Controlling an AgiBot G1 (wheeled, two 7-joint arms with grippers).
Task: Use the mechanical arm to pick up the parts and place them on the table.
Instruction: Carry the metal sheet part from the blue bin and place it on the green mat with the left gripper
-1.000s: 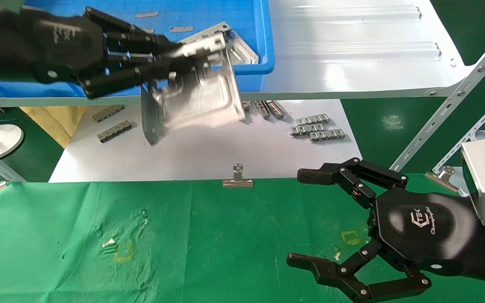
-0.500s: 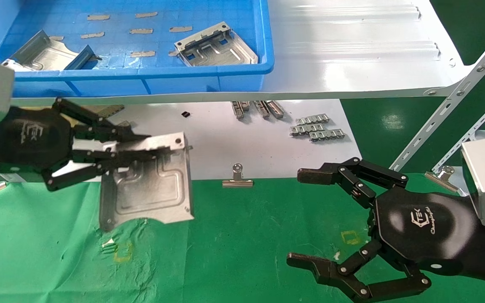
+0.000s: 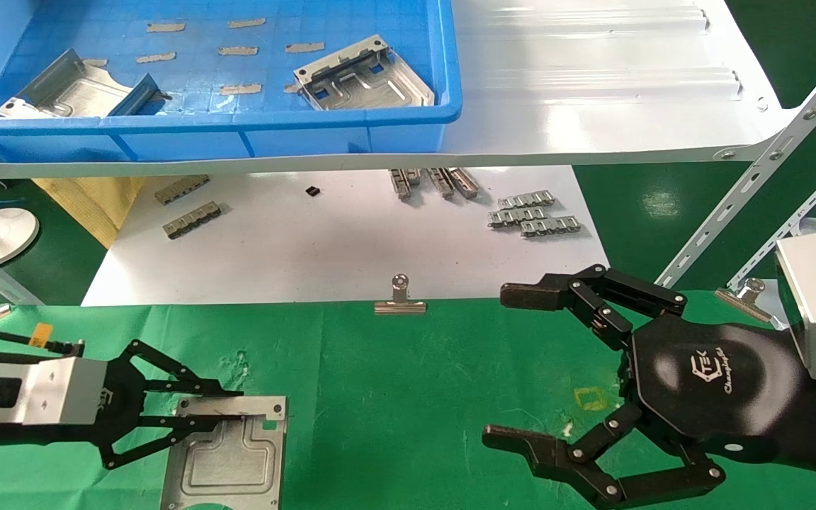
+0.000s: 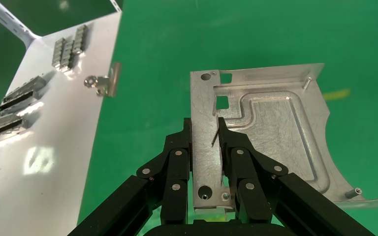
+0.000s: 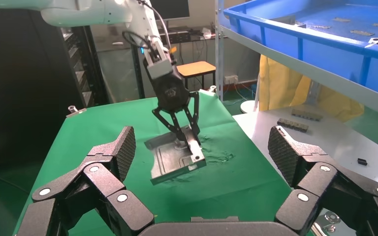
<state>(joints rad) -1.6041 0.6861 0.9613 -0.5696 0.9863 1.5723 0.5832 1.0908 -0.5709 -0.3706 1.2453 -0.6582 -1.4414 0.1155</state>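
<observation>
In the head view the left gripper (image 3: 227,407) sits low over the green-clothed table (image 3: 415,397), clenched on the folded edge of a silver part (image 3: 227,460); the plate reaches out ahead of its fingertips and toward the robot, its lower edge running out of the picture; whether it already touches the cloth cannot be told here. Well off to that gripper's right the right gripper (image 3: 514,368) hovers above the same cloth with its fingers spread wide, holding nothing; a binder clip (image 3: 399,303) pins the cloth's far edge between the two. Far beyond the left gripper a blue bin (image 3: 351,134) stands on a white shelf (image 3: 592,106), with two more parts inside: one (image 3: 362,74) toward its right end, one (image 3: 71,88) toward its left. Small grey link strips (image 3: 532,216) lie on the white tabletop (image 3: 351,248) under the shelf.

In the left wrist view the left gripper (image 4: 205,132) has both black fingers (image 4: 177,157) closed on the plate's flanged edge, one on either side; the part (image 4: 270,132) spreads flat beyond the fingertips over green cloth.

In the right wrist view the right gripper's padded fingers (image 5: 120,147) stand well apart with nothing between them; beyond them the left gripper (image 5: 184,132) points down, pinching the part (image 5: 174,160) by its upper edge; the plate hangs tilted, its low edge at or just above the cloth.
</observation>
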